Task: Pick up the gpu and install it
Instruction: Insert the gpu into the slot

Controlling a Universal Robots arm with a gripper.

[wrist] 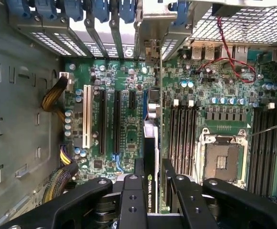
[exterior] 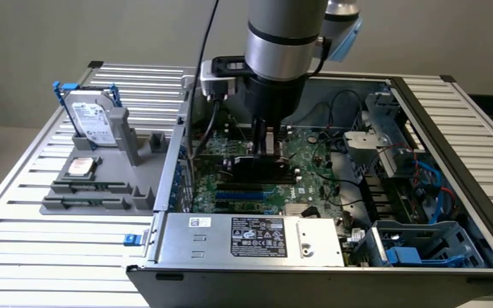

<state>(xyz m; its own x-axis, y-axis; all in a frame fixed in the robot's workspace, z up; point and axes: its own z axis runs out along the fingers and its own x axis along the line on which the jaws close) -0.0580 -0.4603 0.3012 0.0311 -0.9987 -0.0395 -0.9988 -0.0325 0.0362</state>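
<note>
Metal case [exterior: 172, 179] holds motherboard [exterior: 315, 186]; end effector [wrist: 152, 169] grips gpu [wrist: 150, 143]

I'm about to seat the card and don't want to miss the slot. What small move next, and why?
Probably a slow, straight descent. The gripper holds the gpu edge-on above the motherboard, parallel to the black slots, seemingly over a blue slot showing beside it. The card's contacts are hidden, so go gently and check alignment.

Soft, even overhead light. The slatted surface [exterior: 24, 212] is bright; the computer case [exterior: 229, 282] interior is dimmer, shaded beneath the glinting arm [exterior: 285, 35]; the black tool [wrist: 153, 164] reads dark.
</note>
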